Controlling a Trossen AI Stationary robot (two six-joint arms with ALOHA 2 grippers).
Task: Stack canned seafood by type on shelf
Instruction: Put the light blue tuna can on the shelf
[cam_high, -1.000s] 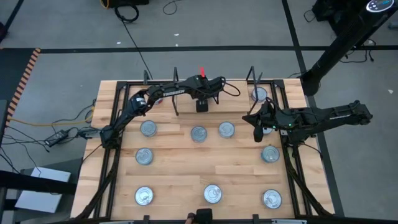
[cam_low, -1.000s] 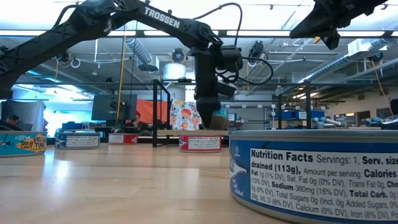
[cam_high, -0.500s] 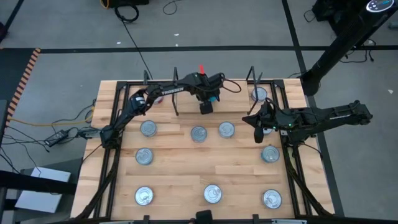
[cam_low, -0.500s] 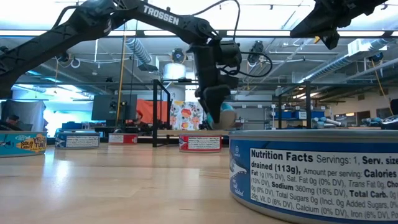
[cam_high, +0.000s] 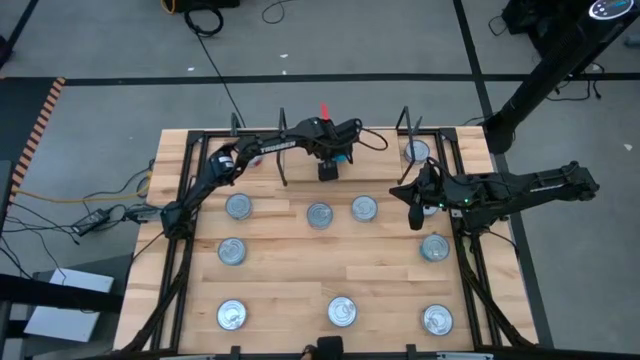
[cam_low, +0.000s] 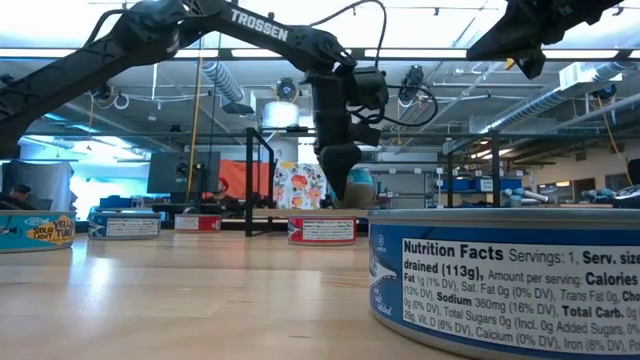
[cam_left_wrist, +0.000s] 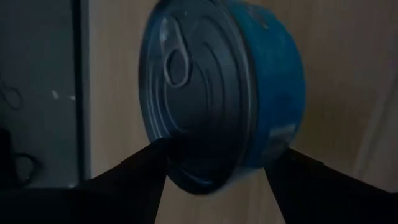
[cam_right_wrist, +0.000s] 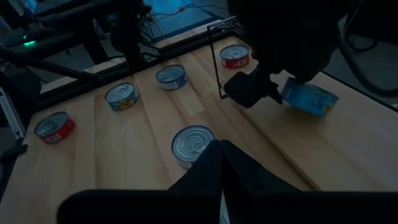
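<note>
Barely begun: left gripper (cam_high: 328, 166) over the shelf (cam_high: 375, 156), jaws clamped on a tilted blue tin (cam_left_wrist: 249, 93); right gripper (cam_high: 415, 205) idle, jaws closed and empty, eleven tins (cam_high: 319, 214) left on the bench (cam_high: 290, 280).

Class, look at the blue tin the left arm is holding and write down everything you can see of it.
The blue tin is a small, flat, round can with a blue side label and a silver metal lid bearing a pull tab. The left pincer grips it by its edges, one dark finger on each side. It is tilted, not lying flat, held above the light-wood shelf between the black wire end frames.
</note>
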